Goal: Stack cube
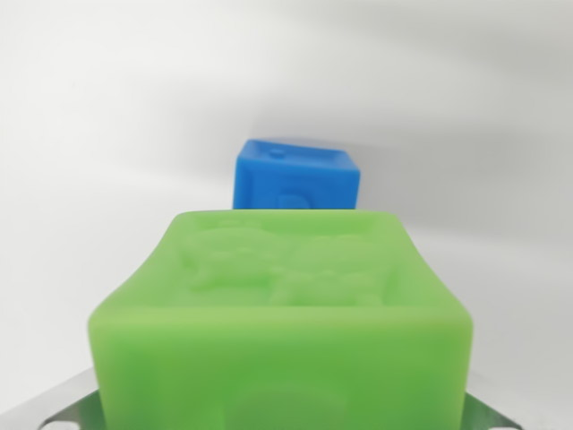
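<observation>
Two cubes: embossed green cube [286, 331] close up, blue cube [295, 175] behind; tool [286, 419] barely visible, its grip state unclear

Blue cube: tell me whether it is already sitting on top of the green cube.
No, the blue cube rests on the white surface behind the green cube, not on it.

Embossed "D" on blue cube [298, 175]
</observation>
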